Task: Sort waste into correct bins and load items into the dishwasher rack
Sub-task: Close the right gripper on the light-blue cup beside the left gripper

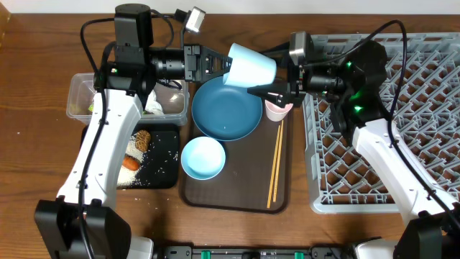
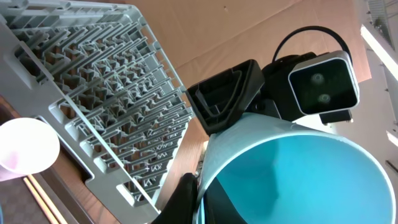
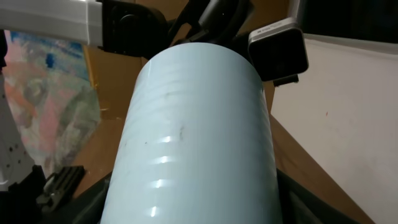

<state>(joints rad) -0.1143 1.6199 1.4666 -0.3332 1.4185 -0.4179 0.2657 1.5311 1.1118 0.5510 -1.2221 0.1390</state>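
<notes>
The small light-blue cup [image 1: 251, 65] hangs in the air on its side above the far edge of the dark-blue plate [image 1: 226, 109], caught between the two arms. The left gripper [image 1: 224, 68] is clenched on the cup's rim: in the left wrist view one dark finger [image 2: 186, 199] sits just outside the wall, and the cup's turquoise inside [image 2: 298, 168] fills the lower right. The right gripper [image 1: 273, 74] straddles the cup's closed end from the other side, and the pale wall [image 3: 193, 137] fills its own camera's view between its fingers. One of those fingers lies against the cup (whether the pair actually pinches it cannot be told).

Below, on the brown serving tray [image 1: 237, 198], stand the plate, the light-blue bowl [image 1: 203, 158], the pink cup [image 1: 277, 109] and the wooden chopsticks [image 1: 275, 162]. The grey dishwasher rack [image 1: 392, 129] lies to the right. To the left, the clear tub [image 1: 79, 97] sits behind the black tray [image 1: 167, 173], which holds the carrot [image 1: 131, 162], the brown seedy lump [image 1: 141, 140] and rice grains [image 1: 162, 155].
</notes>
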